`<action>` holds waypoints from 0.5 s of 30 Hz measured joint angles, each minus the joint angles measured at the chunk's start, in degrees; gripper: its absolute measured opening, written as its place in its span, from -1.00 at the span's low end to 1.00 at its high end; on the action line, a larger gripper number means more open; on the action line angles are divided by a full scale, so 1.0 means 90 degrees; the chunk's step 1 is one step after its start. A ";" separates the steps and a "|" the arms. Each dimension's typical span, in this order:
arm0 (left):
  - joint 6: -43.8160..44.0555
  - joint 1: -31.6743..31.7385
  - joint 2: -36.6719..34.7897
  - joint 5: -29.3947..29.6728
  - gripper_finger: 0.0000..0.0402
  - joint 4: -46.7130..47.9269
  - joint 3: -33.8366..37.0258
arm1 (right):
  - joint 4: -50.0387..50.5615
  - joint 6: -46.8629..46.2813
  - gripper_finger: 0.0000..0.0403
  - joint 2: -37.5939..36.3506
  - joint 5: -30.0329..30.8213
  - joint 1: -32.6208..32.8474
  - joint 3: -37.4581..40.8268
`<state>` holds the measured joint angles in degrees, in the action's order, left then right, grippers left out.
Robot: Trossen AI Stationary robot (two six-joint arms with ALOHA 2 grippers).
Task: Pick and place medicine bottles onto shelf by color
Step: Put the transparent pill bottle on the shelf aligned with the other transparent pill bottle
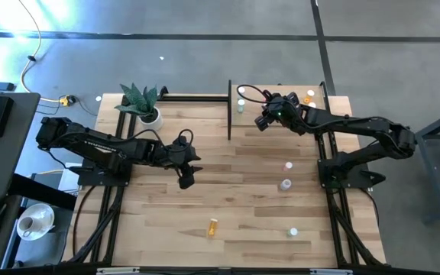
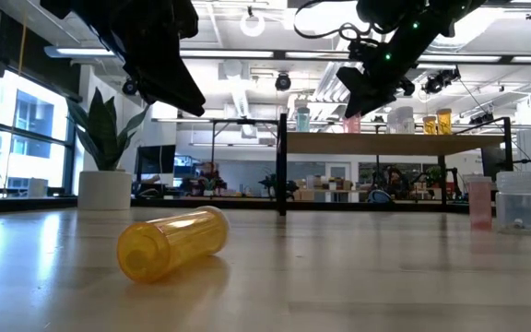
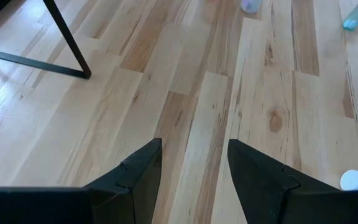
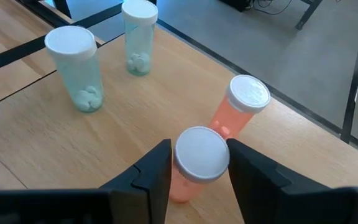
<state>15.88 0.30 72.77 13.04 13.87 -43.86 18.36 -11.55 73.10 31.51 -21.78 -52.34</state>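
The shelf [image 1: 334, 114] stands at the table's far right. My right gripper [image 4: 199, 171] hovers over the shelf's left part, opening around a pink bottle [image 4: 197, 158]. On the shelf stand a second pink bottle [image 4: 241, 106], two teal bottles [image 4: 73, 68] [image 4: 138, 37] and orange bottles [image 2: 436, 122]. On the table, a pink bottle [image 1: 287, 165], a clear one [image 1: 285, 184] and a teal one [image 1: 292, 231] stand upright, and an orange one [image 1: 213, 227] lies on its side. My left gripper [image 1: 187, 174] is open and empty above the table's middle. My right gripper is letting go of the pink bottle between its two fingers, on the body just under the white cap [image 4: 202, 155]. The fingers come from above, slanting down. The bottle is upright; its base seems to stand on the shelf board [image 4: 123, 143].
A potted plant in a white pot [image 1: 150, 114] stands at the far left of the table. The shelf's black posts [image 1: 229, 114] run down beside my right gripper. Open planks lie in the table's near left.
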 joint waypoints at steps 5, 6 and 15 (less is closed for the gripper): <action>0.0000 0.0001 0.0000 -0.0002 -0.14 0.0000 0.0000 | -0.0031 0.0107 -0.27 -0.0002 0.0035 0.0000 0.0000; 0.0000 0.0001 0.0000 -0.0002 -0.14 0.0000 0.0000 | -0.0045 0.0144 -0.27 -0.0002 0.0044 0.0000 0.0000; 0.0000 0.0002 -0.0002 -0.0002 -0.14 0.0000 0.0000 | -0.0059 0.0170 -0.27 -0.0372 -0.0007 0.0002 -0.0005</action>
<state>15.88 0.31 72.75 13.02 13.87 -43.86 17.83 -10.02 69.75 31.45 -21.76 -52.38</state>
